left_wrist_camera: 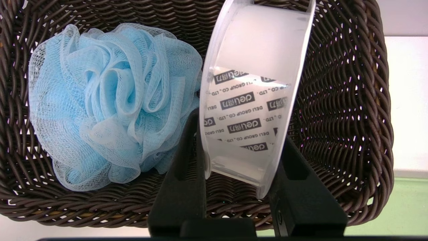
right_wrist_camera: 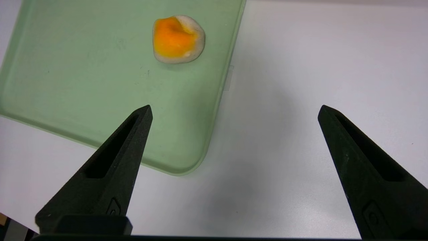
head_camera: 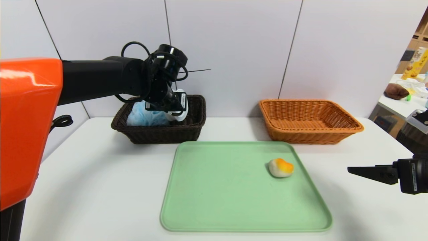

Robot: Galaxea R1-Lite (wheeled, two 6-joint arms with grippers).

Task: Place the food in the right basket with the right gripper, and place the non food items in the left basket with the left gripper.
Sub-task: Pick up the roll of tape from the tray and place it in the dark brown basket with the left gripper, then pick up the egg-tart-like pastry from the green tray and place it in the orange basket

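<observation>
Left claw point(left_wrist_camera: 239, 154) grips tape roll point(left_wrist_camera: 250, 90) — labelled "deli".

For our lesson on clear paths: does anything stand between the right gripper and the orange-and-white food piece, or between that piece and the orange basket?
Nothing visible blocks the right gripper from the food piece, or the piece from the orange basket; only the low tray rim lies between.
</observation>
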